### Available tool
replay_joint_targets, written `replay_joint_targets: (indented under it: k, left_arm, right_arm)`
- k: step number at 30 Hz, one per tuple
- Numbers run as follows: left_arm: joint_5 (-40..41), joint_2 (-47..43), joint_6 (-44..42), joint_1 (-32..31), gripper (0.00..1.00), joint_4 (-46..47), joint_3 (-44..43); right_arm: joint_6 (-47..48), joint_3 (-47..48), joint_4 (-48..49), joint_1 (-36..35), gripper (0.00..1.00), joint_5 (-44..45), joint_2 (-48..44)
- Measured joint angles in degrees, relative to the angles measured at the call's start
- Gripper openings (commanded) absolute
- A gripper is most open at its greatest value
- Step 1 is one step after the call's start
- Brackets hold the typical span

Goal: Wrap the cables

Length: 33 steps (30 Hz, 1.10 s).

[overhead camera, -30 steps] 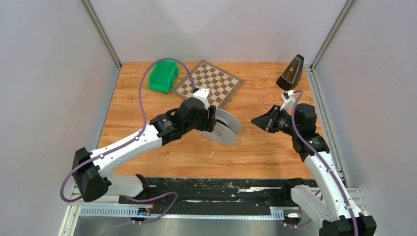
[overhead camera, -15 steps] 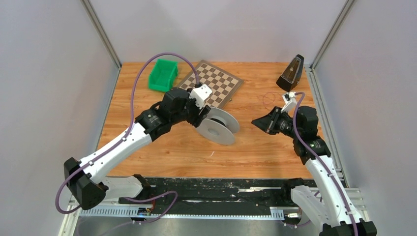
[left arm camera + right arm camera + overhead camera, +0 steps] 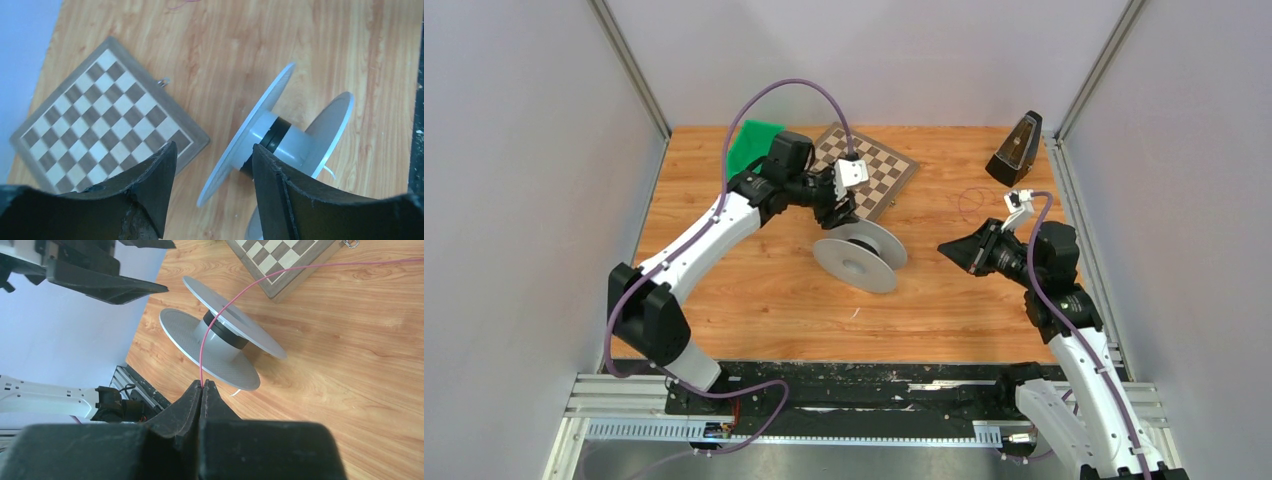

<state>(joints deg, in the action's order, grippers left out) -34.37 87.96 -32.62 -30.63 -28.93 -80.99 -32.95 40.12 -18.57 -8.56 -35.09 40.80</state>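
The spool [image 3: 861, 258] lies tilted on the wooden bench [image 3: 944, 310] near its middle, just in front of the chessboard [image 3: 879, 172]. It is pale grey plastic: two thin round discs joined by a short hub, with a black band around the hub. A thin pink cable [image 3: 350, 264] runs from the far side of the bench in a long arc and passes in front of the spool; whether it touches the spool cannot be told. The right fingers [image 3: 190, 400] are pressed together, pinching the cable's end. The left fingers [image 3: 150, 192] are spread and hold nothing, hovering above the spool and the chessboard's edge.
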Motion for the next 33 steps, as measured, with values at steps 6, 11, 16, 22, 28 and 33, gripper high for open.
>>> replay_joint_targets:
  k: [6, 11, 16, 22, 28, 33]
  left_arm:
    - [-6.6, 5.0, -4.3, -0.1, 0.62, -3.8, -1.2]
    - [-9.7, 5.4, -6.4, 0.0, 0.45, -6.5, -1.2]
    - [-9.9, 5.2, -6.1, 0.0, 0.25, -6.0, -0.3]
    - [-5.7, -0.8, -0.8, -0.8, 0.18, -1.8, 8.0]
    - [1.9, -10.4, 6.1, -5.0, 0.23, 2.9, 17.8]
    - [5.0, -16.9, 14.4, -6.2, 0.07, 7.5, 24.3]
  right_arm:
    - [0.0, 0.0, 0.0, 0.0, 0.0, 0.0, 0.1]
    - [0.0, 0.0, 0.0, 0.0, 0.0, 0.0, 0.2]
    - [-0.6, 0.0, 0.0, 0.0, 0.0, 0.0, 0.5]
    - [-2.4, 0.0, 0.0, 0.0, 0.0, 0.0, 0.9]
    - [-4.5, 0.0, 0.0, -1.2, 0.0, 1.2, 2.5]
    - [-6.6, 1.4, 0.0, -8.9, 0.0, 6.3, 5.7]
